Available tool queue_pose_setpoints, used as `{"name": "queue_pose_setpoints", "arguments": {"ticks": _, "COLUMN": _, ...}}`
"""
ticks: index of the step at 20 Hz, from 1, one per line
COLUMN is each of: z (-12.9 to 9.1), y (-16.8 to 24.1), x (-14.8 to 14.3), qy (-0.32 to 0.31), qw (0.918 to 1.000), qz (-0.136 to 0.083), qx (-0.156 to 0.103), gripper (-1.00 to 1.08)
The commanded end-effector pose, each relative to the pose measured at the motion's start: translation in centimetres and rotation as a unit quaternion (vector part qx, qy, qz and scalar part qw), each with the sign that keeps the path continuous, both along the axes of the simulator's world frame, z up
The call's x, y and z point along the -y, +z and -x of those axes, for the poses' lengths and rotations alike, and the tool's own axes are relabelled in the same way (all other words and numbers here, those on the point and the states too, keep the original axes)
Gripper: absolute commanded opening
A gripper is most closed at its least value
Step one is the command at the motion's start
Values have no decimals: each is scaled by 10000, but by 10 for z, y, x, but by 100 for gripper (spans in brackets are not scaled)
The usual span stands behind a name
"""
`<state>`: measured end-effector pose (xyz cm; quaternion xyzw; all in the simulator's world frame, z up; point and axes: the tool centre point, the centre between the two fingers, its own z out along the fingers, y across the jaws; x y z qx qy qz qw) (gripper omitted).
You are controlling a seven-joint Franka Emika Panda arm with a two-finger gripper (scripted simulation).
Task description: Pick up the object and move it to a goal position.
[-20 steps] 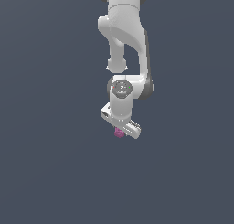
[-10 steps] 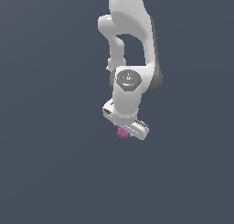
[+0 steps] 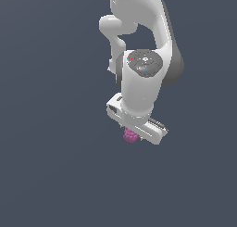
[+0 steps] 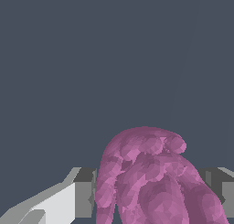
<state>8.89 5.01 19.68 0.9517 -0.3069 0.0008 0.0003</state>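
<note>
Flat dark grey-blue backdrop fills both views, so you've got nothing else near the arm and nothing blocking it. Your gripper (image 3: 134, 134) is clamped on the pink blob (image 3: 130, 136), which pokes out just beneath the white gripper body. Up close, the blob (image 4: 151, 177) sits touching the grey fingers (image 4: 85, 198) either side. No readable labels or writing anywhere.

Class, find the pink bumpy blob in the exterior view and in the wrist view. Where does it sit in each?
Exterior view: pink blob peeks out just beneath the white end effector.
Wrist view: it fills the foreground, between the grey fingers.
Shared landmark: the end effector holding it.
</note>
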Motion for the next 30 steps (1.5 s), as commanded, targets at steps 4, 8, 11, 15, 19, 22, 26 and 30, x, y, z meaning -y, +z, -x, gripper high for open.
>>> {"name": "queue_pose_setpoints", "arguments": {"ticks": 4, "z": -19, "y": 34, "x": -9, "qy": -1, "qw": 10000, "qz": 1, "qx": -5, "gripper": -100}}
{"name": "queue_pose_setpoints", "arguments": {"ticks": 8, "z": -30, "y": 54, "x": -14, "qy": -1, "qw": 10000, "qz": -1, "qx": -6, "gripper": -100}}
{"name": "queue_pose_setpoints", "arguments": {"ticks": 11, "z": -38, "y": 67, "x": -17, "qy": 0, "qw": 10000, "qz": -3, "qx": -7, "gripper": -100}}
{"name": "queue_pose_setpoints", "arguments": {"ticks": 15, "z": -46, "y": 80, "x": -20, "qy": 0, "qw": 10000, "qz": -3, "qx": -7, "gripper": -100}}
{"name": "queue_pose_setpoints", "arguments": {"ticks": 19, "z": -51, "y": 88, "x": -23, "qy": 0, "qw": 10000, "qz": -3, "qx": -7, "gripper": -100}}
{"name": "queue_pose_setpoints", "arguments": {"ticks": 22, "z": -54, "y": 92, "x": -24, "qy": 1, "qw": 10000, "qz": -5, "qx": -7, "gripper": -100}}
{"name": "queue_pose_setpoints", "arguments": {"ticks": 26, "z": -56, "y": 95, "x": -25, "qy": 1, "qw": 10000, "qz": -5, "qx": -7, "gripper": -100}}
{"name": "queue_pose_setpoints", "arguments": {"ticks": 30, "z": -57, "y": 96, "x": -25, "qy": 1, "qw": 10000, "qz": -5, "qx": -7, "gripper": -100}}
